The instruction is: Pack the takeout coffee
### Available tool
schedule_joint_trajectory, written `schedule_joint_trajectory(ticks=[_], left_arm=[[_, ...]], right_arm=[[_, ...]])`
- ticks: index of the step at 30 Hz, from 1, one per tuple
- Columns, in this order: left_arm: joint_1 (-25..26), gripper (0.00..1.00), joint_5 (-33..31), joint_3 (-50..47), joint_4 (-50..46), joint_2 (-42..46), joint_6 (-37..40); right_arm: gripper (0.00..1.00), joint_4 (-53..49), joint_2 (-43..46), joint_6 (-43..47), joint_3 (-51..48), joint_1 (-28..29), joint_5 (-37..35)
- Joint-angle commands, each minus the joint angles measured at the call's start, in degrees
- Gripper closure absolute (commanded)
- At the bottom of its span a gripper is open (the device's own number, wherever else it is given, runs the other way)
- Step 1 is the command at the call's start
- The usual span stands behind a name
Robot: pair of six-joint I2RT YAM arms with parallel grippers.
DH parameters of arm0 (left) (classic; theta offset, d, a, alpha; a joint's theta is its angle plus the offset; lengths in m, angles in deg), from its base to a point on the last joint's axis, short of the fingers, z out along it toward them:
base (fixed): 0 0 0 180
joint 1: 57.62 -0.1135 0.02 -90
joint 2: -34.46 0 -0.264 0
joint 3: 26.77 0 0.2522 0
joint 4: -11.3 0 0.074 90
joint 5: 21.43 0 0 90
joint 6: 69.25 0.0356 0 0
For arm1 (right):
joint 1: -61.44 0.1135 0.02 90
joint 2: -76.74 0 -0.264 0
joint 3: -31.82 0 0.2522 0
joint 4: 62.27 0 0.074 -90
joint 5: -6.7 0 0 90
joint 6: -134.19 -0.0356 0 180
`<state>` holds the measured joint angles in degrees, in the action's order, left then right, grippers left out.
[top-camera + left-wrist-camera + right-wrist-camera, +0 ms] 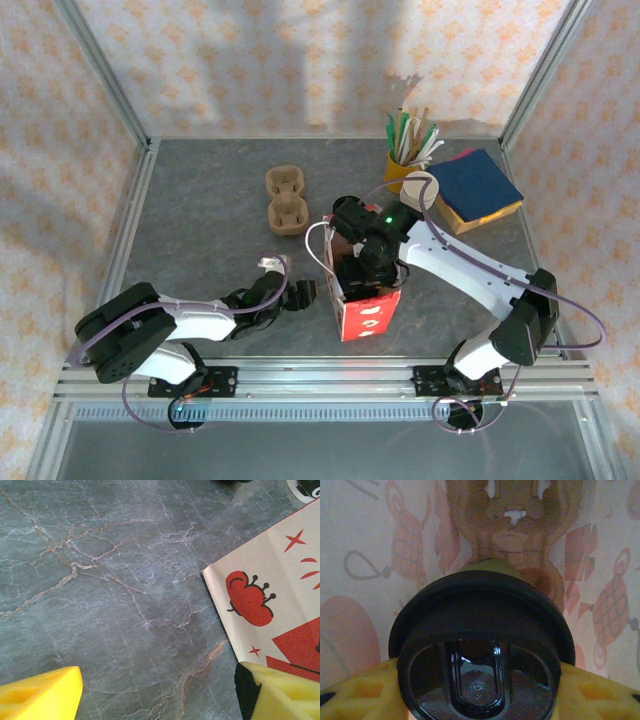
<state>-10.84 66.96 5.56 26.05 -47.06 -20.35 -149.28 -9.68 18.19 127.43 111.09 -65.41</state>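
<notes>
The takeout coffee's round black lid faces the right wrist camera, with a bit of the cup's body behind it. My right gripper is shut on it, a yellow finger pressed against each side of the lid. Printed paper walls surround the cup, so it hangs inside the red-and-white paper bag; from above, my right gripper reaches down into the bag's mouth. My left gripper stands open just left of the bag, low over the table. Bare table lies between its fingers, and the right fingertip overlaps the bag's printed side.
A brown moulded-pulp carrier lies on the grey table behind the bag. A brown moulded shape sits deep in the bag beyond the cup. At the back right stand a yellow cup of stir sticks, a white round thing and a blue-and-yellow stack.
</notes>
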Motion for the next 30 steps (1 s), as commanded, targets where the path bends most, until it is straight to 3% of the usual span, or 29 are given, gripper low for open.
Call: schedule_joint_trajectory(ticks=[1,30], left_arm=[[-1.03,0.21,0.82,-0.37,-3.02,-4.39,-0.38],[-1.05,0.21,0.64,-1.08,-1.88,-5.34,-0.56]], right_arm=[[0.45,-1.66,0.63,0.89,-0.29,-0.21,-0.31],[0.45,-1.71,1.07,1.16,-0.36,-0.18,1.62]])
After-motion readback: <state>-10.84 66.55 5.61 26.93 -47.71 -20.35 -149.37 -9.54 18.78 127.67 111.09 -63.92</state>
